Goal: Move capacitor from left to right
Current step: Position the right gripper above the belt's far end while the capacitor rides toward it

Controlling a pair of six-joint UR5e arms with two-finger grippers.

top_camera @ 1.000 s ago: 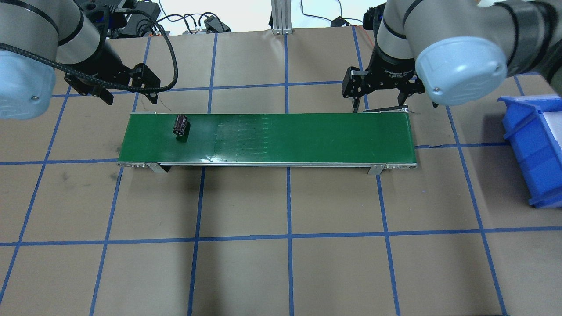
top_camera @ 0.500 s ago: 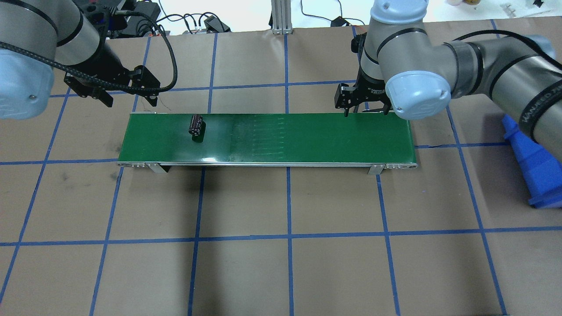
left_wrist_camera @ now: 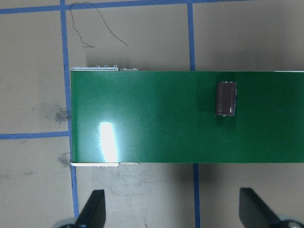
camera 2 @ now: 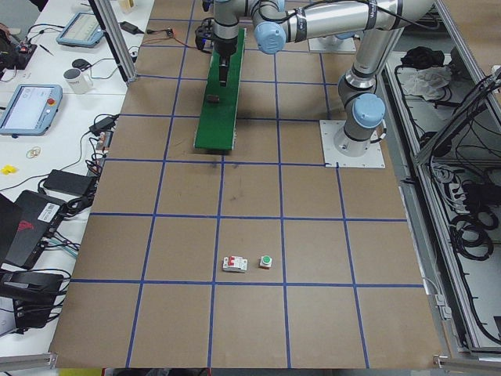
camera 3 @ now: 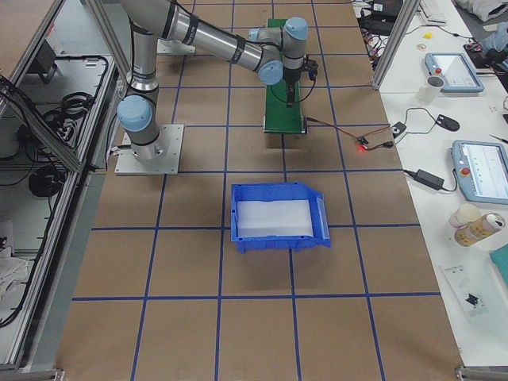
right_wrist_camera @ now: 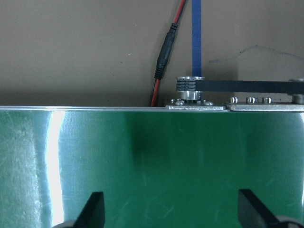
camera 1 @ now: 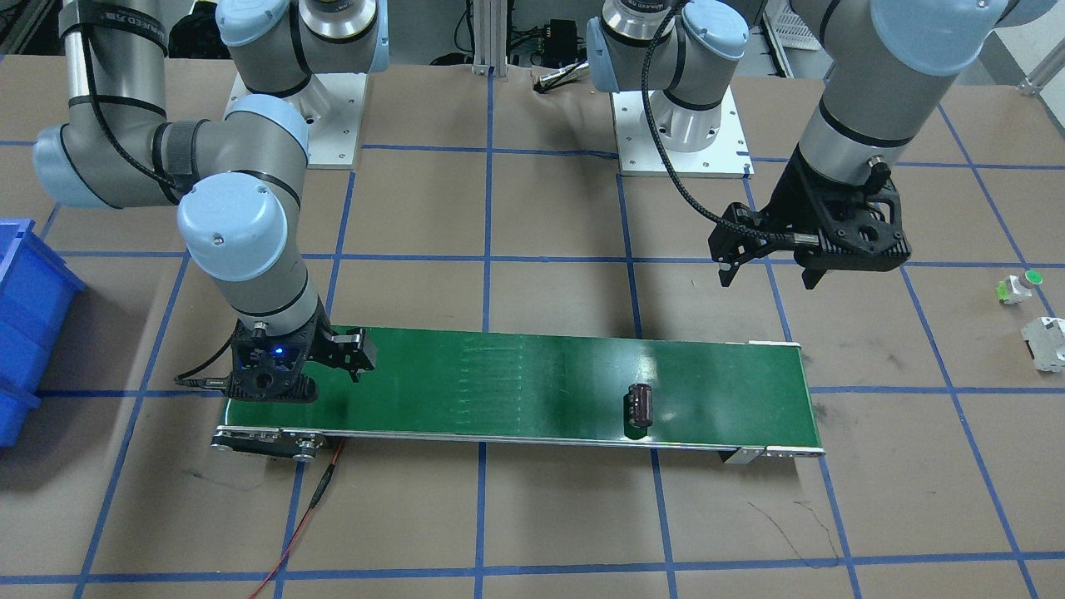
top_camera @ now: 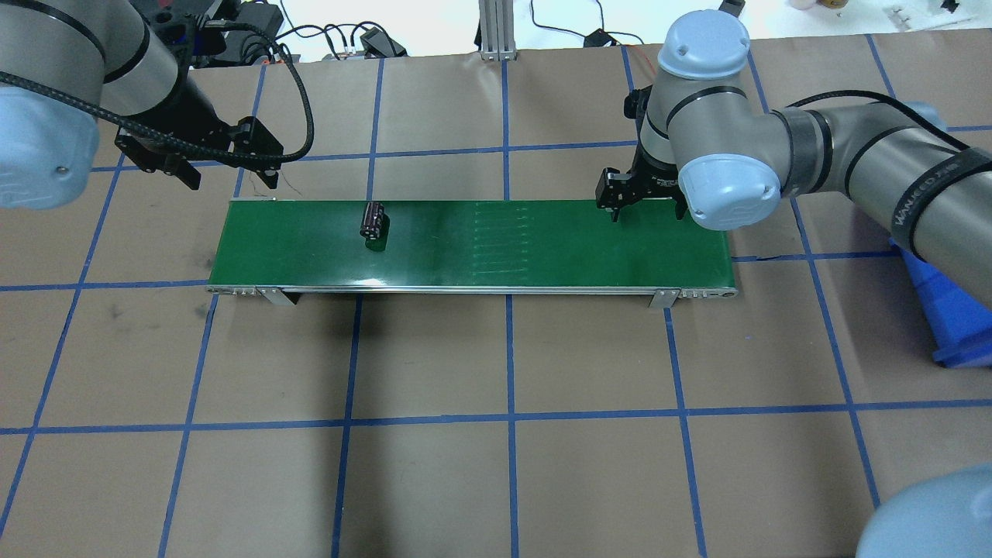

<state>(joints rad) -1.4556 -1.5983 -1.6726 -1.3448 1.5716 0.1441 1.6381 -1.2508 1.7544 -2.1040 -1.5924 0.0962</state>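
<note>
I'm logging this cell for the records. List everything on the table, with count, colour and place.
capacitor: one, dark brown-black, lying on the belt, nearer its left end
conveyor belt: one, green, across the table
bin: one, blue, on the table past the belt's right end
green-capped part: one, white, on the table past the belt's left end
blocky part: one, white-grey, beside the green-capped part
wire: one, red, at the belt's right end
table: one, brown with blue tape grid
left gripper: one, black, open, raised near the belt's left end
right gripper: one, black, open, low over the belt's right end
</note>
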